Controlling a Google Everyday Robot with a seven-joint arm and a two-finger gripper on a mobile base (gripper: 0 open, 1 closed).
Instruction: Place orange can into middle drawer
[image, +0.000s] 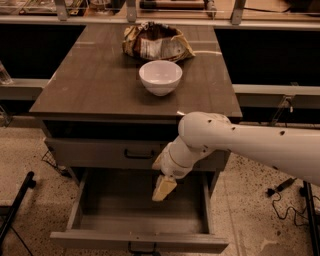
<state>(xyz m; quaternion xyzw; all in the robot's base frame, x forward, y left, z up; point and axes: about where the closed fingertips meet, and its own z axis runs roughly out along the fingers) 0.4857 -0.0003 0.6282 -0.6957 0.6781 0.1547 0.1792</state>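
The middle drawer (100, 205) is pulled out below the table top, with its grey-brown floor showing and its thin front panel (140, 242) nearest the camera. My white arm reaches in from the right. My gripper (164, 188) hangs pointing down over the middle of the drawer, a little above the floor. No orange can shows in this view. I cannot tell whether the gripper holds anything.
A white bowl (160, 76) stands on the dark table top (90, 85), with a brown-and-white snack bag (156, 42) behind it. A flat grey drawer front with a curved black handle (138, 154) is shut above the open drawer. Cables lie on the speckled floor at right (280, 200).
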